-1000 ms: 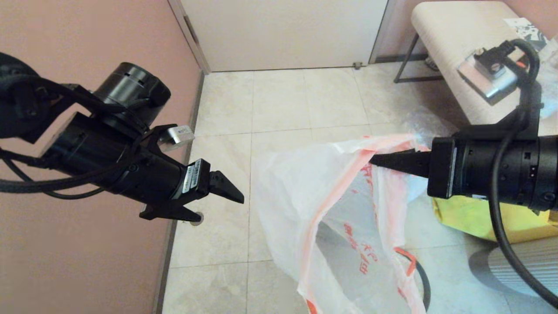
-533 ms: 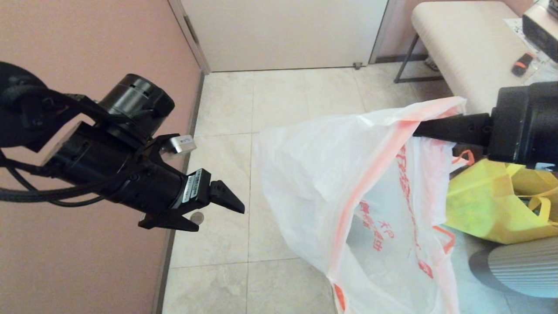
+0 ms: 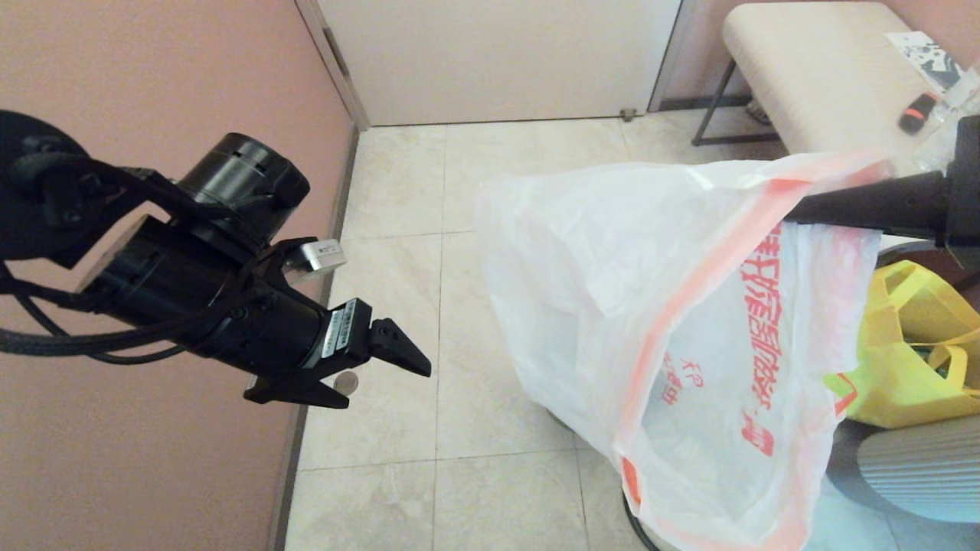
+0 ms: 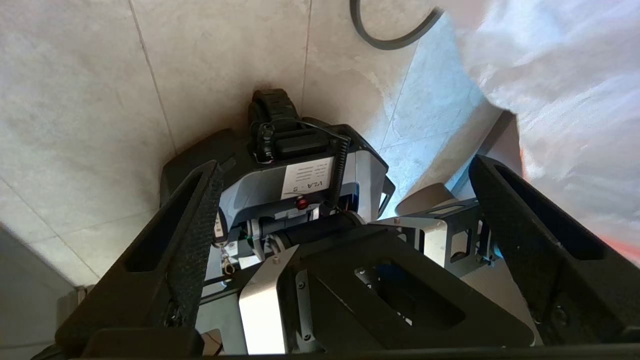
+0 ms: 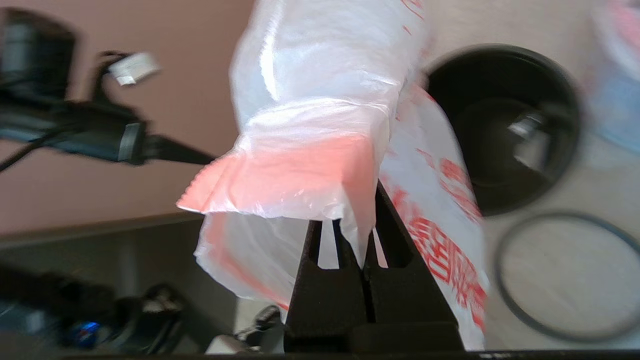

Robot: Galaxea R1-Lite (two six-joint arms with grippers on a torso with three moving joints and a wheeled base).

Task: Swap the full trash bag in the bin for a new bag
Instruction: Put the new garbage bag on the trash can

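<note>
Your right gripper [image 5: 357, 240] is pinching the orange-pink rim of the new bag [image 3: 674, 306], its fingers pressed together on the plastic. The bag is hanging in the air from that one hold, mouth sagging open, above the tiled floor [image 3: 490, 191]. In the right wrist view the bin [image 5: 505, 125] is standing empty on the floor beside the hanging bag, and its dark-grey hoop [image 5: 565, 280] is lying flat on the tiles just beside it. Your left gripper [image 3: 367, 367] is hovering by the pink wall [image 3: 153, 69], fingers spread wide and holding nothing, apart from the bag. A yellow tote bag [image 3: 911, 367] is sitting near the grey ribbed cylinder [image 3: 919, 467].
</note>
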